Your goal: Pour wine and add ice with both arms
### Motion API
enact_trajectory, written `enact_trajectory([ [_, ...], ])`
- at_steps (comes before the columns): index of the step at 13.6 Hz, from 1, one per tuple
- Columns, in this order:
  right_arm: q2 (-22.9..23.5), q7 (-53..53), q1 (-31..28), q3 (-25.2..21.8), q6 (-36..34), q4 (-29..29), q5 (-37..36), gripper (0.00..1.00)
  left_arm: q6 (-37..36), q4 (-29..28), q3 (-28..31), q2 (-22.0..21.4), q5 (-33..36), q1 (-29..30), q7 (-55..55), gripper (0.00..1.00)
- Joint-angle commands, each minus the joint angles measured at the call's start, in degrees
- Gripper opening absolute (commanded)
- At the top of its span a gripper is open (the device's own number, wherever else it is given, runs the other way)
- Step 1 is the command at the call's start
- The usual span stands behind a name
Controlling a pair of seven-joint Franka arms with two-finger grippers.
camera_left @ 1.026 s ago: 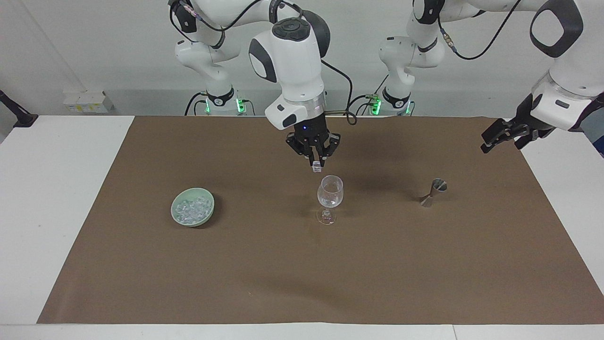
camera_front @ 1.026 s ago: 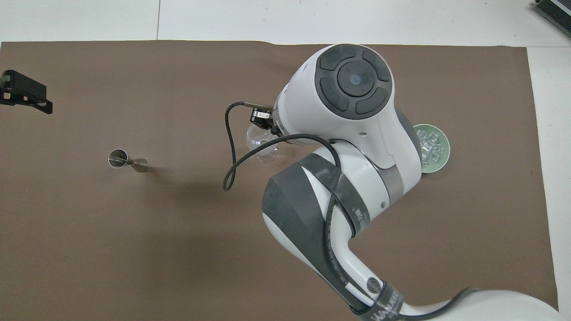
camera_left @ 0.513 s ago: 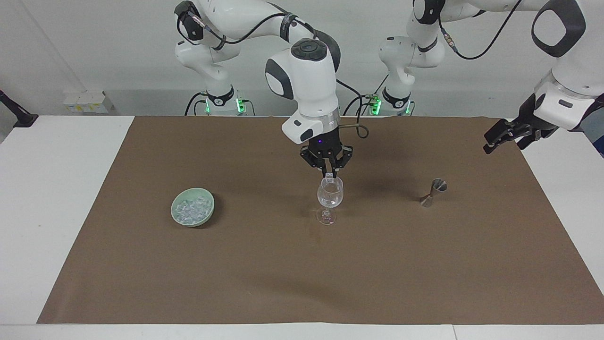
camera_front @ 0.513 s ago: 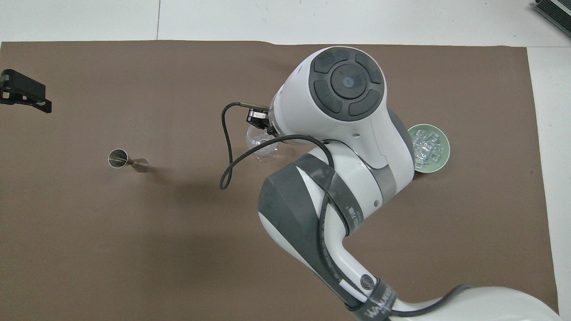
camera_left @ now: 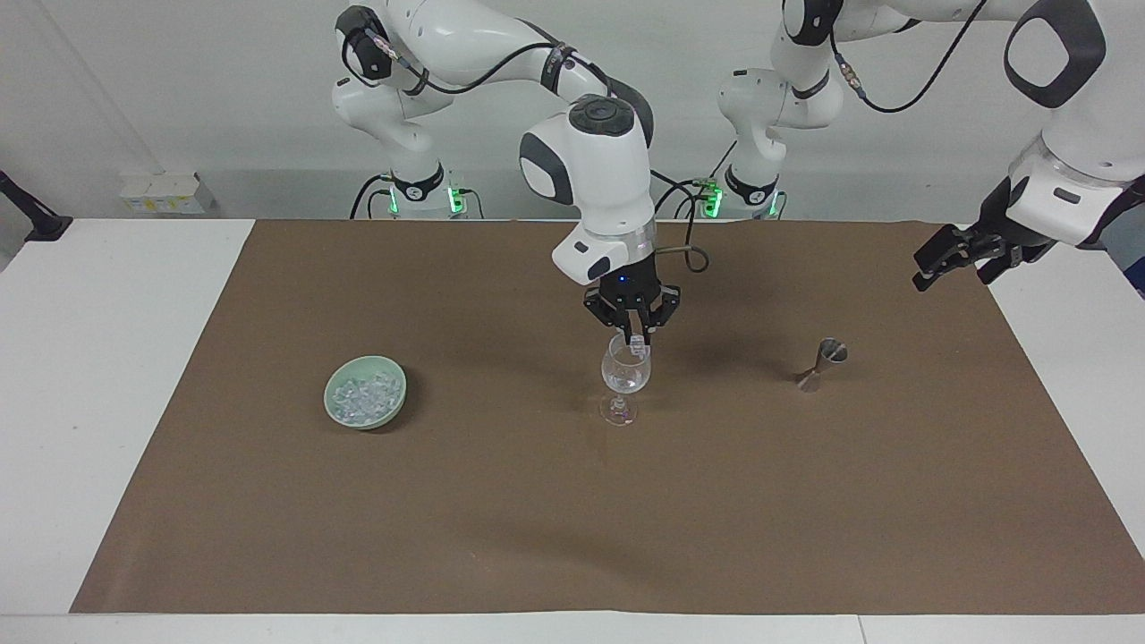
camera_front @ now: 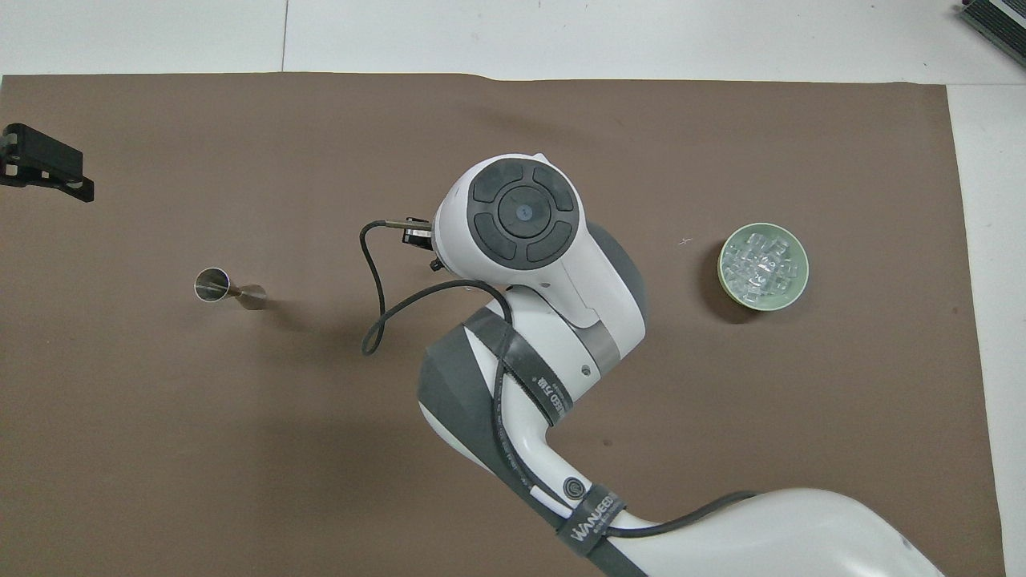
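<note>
An ice cube [camera_left: 637, 350] is pinched in the right gripper [camera_left: 634, 342], at the wine glass [camera_left: 625, 376] rim directly below. More ice [camera_left: 363, 395] fills the pale green bowl [camera_left: 364, 418], well aside. The left gripper [camera_left: 955, 257], fingers spread, waits well to the side of the jigger [camera_left: 821, 365].

Clear ice [camera_left: 364, 397] in green bowl [camera_left: 394, 413]

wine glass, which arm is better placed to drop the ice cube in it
The right one. The right gripper is at the wine glass's rim, shut on an ice cube. The left gripper hangs open over the left arm's end of the table, holding nothing.
</note>
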Motion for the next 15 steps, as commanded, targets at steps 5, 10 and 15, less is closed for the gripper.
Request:
enact_trajectory([
  [5, -0.4, 1.1, -0.5, 0.2, 1.3, -1.5, -2.6, 0.0, 0.9, -1.0, 0.2, -1.2, 1.2, -3.6, -0.6, 1.0],
  [10, -0.5, 1.0, -0.5, 0.2, 0.6, -1.3, -2.6, 0.0, 0.6, -1.2, -0.7, -2.8, 0.8, -3.7, -0.4, 1.0],
  [15, -0.5, 1.1, -0.4, 0.3, 0.4, -1.3, -2.6, 0.05, 1.5, -4.1, -1.7, -6.2, 0.7, -3.7, -0.3, 1.0],
])
